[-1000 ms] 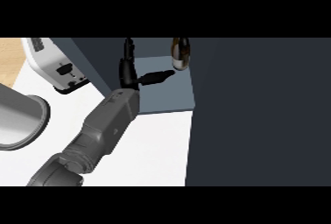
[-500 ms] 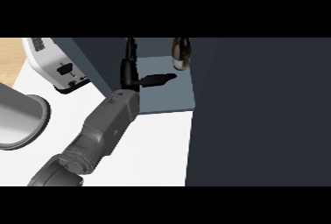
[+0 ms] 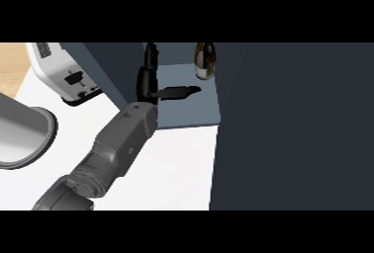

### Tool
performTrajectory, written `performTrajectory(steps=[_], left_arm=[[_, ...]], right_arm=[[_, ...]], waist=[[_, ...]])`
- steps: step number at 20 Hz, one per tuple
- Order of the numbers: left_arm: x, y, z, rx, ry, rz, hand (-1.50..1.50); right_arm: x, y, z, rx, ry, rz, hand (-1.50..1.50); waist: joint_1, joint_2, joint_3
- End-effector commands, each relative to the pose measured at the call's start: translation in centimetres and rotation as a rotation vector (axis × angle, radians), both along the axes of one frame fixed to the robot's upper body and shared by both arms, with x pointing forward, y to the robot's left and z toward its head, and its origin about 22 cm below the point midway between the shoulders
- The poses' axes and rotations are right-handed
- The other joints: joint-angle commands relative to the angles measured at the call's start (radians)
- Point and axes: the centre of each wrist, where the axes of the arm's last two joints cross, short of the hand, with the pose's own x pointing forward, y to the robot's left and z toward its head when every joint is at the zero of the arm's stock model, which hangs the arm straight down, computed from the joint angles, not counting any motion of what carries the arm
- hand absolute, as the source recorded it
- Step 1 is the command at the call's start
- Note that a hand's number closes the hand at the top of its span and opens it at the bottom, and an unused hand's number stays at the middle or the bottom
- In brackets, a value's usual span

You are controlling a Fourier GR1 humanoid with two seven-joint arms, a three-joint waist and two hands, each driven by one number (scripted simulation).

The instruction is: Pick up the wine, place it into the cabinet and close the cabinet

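The wine bottle [image 3: 205,60] stands dark and upright at the back of the open cabinet's grey shelf [image 3: 191,109]. My left hand [image 3: 149,79] reaches into the cabinet to the left of the bottle, fingers straight and pointing away, thumb stretched right toward the bottle without touching it. The hand holds nothing. The dark cabinet door [image 3: 292,128] fills the view's right side and its edge lies just right of the bottle. My right hand does not show.
A white toaster [image 3: 64,74] stands on the counter [image 3: 175,168] at the left, beside the cabinet's side wall. A grey round pot [image 3: 18,131] sits at the left edge. My grey forearm [image 3: 116,143] crosses the white counter.
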Motion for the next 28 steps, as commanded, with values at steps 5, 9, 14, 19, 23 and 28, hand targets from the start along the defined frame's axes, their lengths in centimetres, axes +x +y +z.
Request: performTrajectory(steps=[5, 9, 14, 19, 23, 28], left_arm=[[-0.8, 0.7, -1.3, -0.116, 0.016, -0.003, -1.5], [-1.2, 0.9, -2.0, -0.128, 0.025, -0.017, -1.5], [-2.6, 0.6, -3.2, -0.142, 0.033, -0.043, -1.5], [-4.7, -2.3, -2.6, -0.152, 0.034, -0.051, -1.5], [-7.3, -4.0, -2.8, -0.156, 0.034, -0.073, -1.5], [-10.6, -5.7, -2.4, -0.122, 0.005, -0.093, -1.5]], right_arm=[[-1.7, 0.3, 0.1, 0.014, 0.01, 0.025, -1.5], [-0.5, 0.2, 0.7, 0.028, -0.006, 0.0, -1.5], [-1.5, 0.7, 1.1, 0.026, 0.005, 0.015, -1.5], [-1.0, 0.2, 0.4, 0.012, -0.011, -0.002, -1.5], [-3.4, -1.0, 0.3, 0.014, -0.016, -0.018, -1.5], [-2.5, -1.5, 0.6, 0.011, -0.018, -0.074, -1.5]], waist=[[0.014, -0.017, 0.002], [0.03, -0.018, 0.002], [0.02, -0.023, 0.002], [0.022, -0.026, 0.003], [0.042, -0.027, 0.003], [0.073, -0.028, 0.003]])
